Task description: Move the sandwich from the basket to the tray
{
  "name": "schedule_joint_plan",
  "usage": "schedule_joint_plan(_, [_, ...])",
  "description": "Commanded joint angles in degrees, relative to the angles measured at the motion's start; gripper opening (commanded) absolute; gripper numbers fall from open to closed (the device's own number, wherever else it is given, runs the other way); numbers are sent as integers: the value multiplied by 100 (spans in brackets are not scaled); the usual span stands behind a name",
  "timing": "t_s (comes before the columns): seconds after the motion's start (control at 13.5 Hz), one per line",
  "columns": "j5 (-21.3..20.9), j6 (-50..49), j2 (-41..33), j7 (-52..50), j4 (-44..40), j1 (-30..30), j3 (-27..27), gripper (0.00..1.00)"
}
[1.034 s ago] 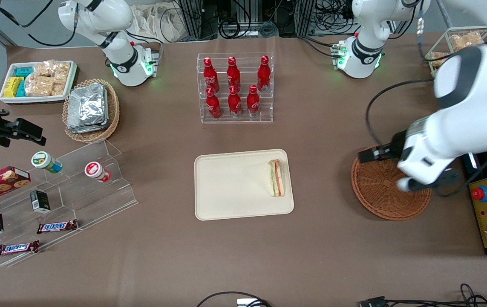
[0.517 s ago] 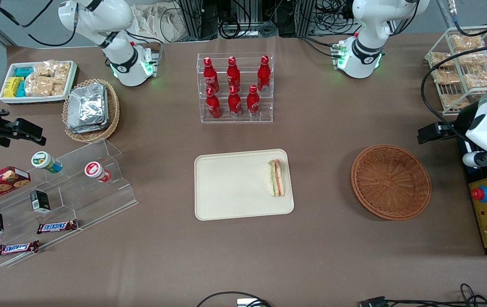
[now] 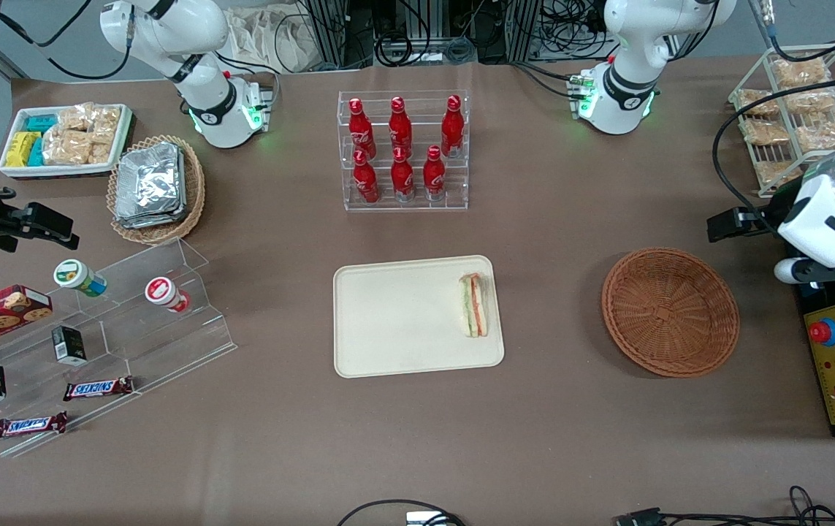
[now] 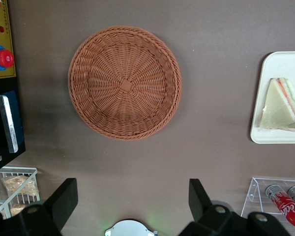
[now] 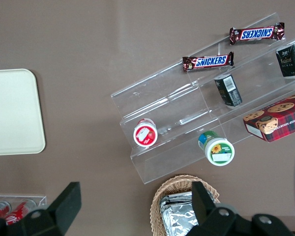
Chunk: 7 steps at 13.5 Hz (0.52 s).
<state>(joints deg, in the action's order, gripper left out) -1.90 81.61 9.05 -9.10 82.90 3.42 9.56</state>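
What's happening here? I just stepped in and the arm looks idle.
The sandwich already lies on the tray, at the end nearer the basket, which holds nothing. The left arm's gripper is open, holding nothing, raised above the table toward the working arm's end, clear of the basket. By how things lie, the placing looks finished.

two snickers bars (image 5: 208, 61), a cookie box (image 5: 278, 115) and two cups (image 5: 145, 133) sit on clear steps beside the tray (image 5: 12, 112).
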Motion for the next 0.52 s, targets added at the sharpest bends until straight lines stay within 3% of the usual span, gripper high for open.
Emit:
schedule_joint_plan(0.0, [-109,608,-771,93,1059,10,20,100])
schedule_joint_plan(0.44, [-118,1076,-1247,101,1676,27,20,100])
